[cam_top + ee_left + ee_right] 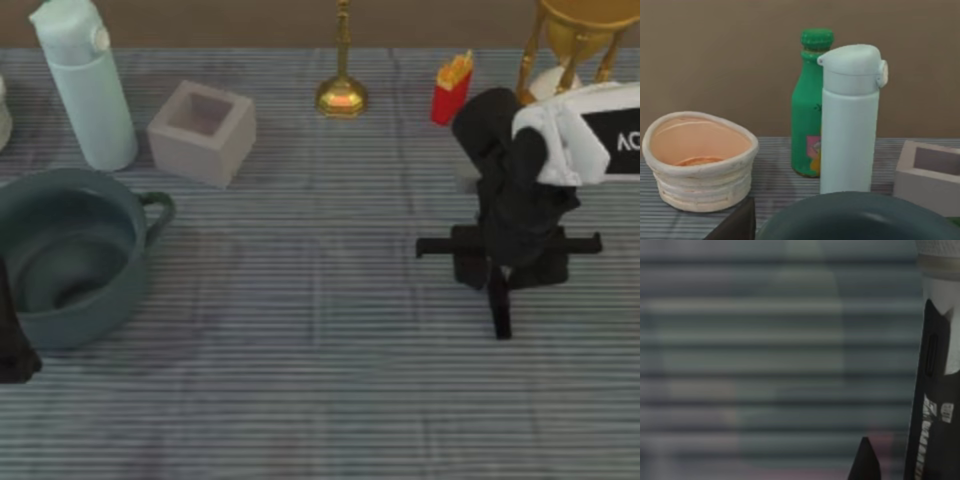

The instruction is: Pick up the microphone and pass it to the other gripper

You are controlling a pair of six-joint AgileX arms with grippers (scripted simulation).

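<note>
- Right gripper [500,285] hangs fingers-down over the right half of the striped table [300,400], on a bulky black arm with a white block.
- One pointed fingertip [865,462] shows in the right wrist view. I cannot tell whether the jaws are apart or closed.
- In that view the microphone [932,390] stands right beside the fingertip, with its slim black handle upright and its pale head at the top. Whether it is clamped is not visible.
- Left gripper [14,345] sits parked at the near left edge, beside a dark teal basin [120,300]; its jaws cannot be made out.
- Beyond the basin stand a pale mint flask [85,90] and, to its right, a grey square box [225,140].
- Along the far edge, left to right: a brass candlestick [342,90], a red carton [450,90] and a brass hourglass [575,35].
- Left wrist view adds a cream ribbed bowl [700,185] and a green bottle [807,110] behind the flask.
</note>
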